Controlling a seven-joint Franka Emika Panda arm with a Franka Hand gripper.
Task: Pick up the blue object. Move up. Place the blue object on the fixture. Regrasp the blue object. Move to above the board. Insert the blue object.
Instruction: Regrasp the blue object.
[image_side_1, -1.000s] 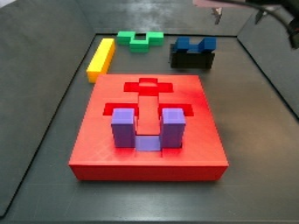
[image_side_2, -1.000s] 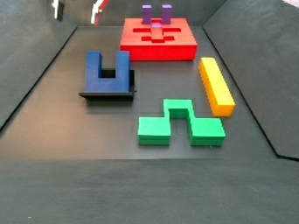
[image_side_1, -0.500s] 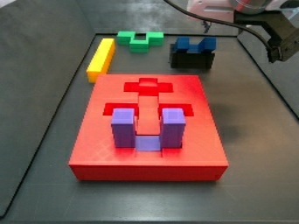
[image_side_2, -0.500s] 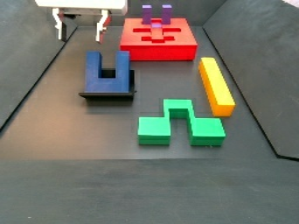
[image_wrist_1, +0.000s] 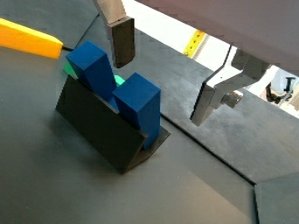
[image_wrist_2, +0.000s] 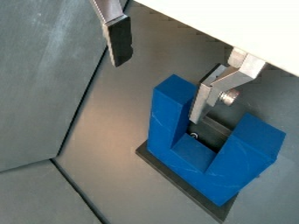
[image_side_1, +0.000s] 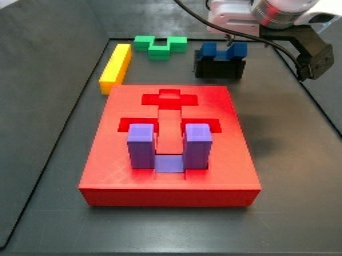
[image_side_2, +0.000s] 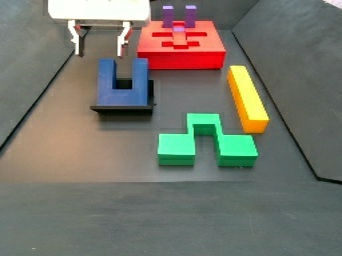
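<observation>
The blue object (image_side_1: 222, 49) stands prongs-up on the black fixture (image_side_1: 219, 69), behind the red board (image_side_1: 167, 140); it is also seen from the opposite side as the blue object (image_side_2: 123, 79) on the fixture (image_side_2: 128, 106). My gripper (image_side_2: 100, 42) hangs open and empty, just beyond the block on the board's side and above the floor. In both wrist views the blue object (image_wrist_1: 139, 101) (image_wrist_2: 193, 149) lies off to one side of the fingers (image_wrist_1: 121, 40) (image_wrist_2: 119, 39), not between them. The gripper (image_side_1: 310, 58) appears at the right wall.
A purple U-block (image_side_1: 170, 148) sits in the board's near recess. A yellow bar (image_side_2: 246, 97) and a green block (image_side_2: 205, 140) lie on the dark floor near the fixture. Sloped tray walls (image_side_1: 301, 95) bound the floor.
The gripper has come down into view and moved closer to the blue object on the fixture, staying open. The pieces have not moved.
</observation>
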